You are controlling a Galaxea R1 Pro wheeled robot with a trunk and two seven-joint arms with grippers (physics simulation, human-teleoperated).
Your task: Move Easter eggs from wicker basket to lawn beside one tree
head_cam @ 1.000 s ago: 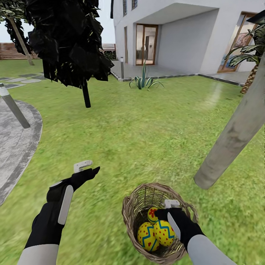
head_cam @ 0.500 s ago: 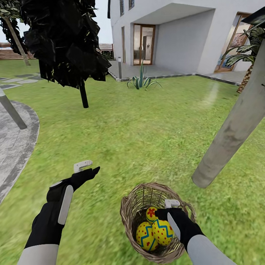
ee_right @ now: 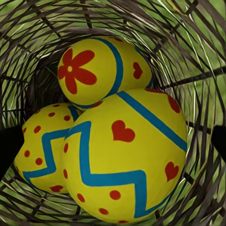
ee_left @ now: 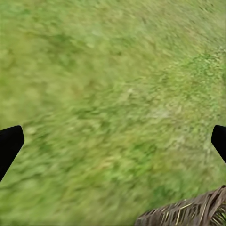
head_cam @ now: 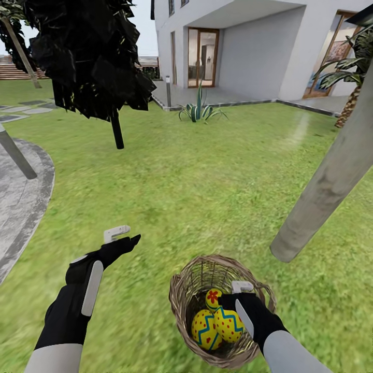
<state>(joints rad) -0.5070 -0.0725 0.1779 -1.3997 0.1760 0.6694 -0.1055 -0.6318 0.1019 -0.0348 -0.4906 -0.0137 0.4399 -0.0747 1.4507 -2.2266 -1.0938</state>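
The wicker basket (head_cam: 178, 305) stands upright on the lawn (head_cam: 207, 191), a round, deep brown open weave with a thick braided rim. All three Easter eggs lie inside it, packed against one another at the bottom. The flower egg (ee_right: 101, 70) is yellow with a red flower and a blue band. The dotted egg (ee_right: 42, 150) carries red dots and a blue zigzag. The heart egg (ee_right: 129, 155), the nearest in the right wrist view, shows red hearts, dots and blue bands. The tree (head_cam: 326, 186), its trunk pale grey-beige and leaning, rises from the grass near the basket.
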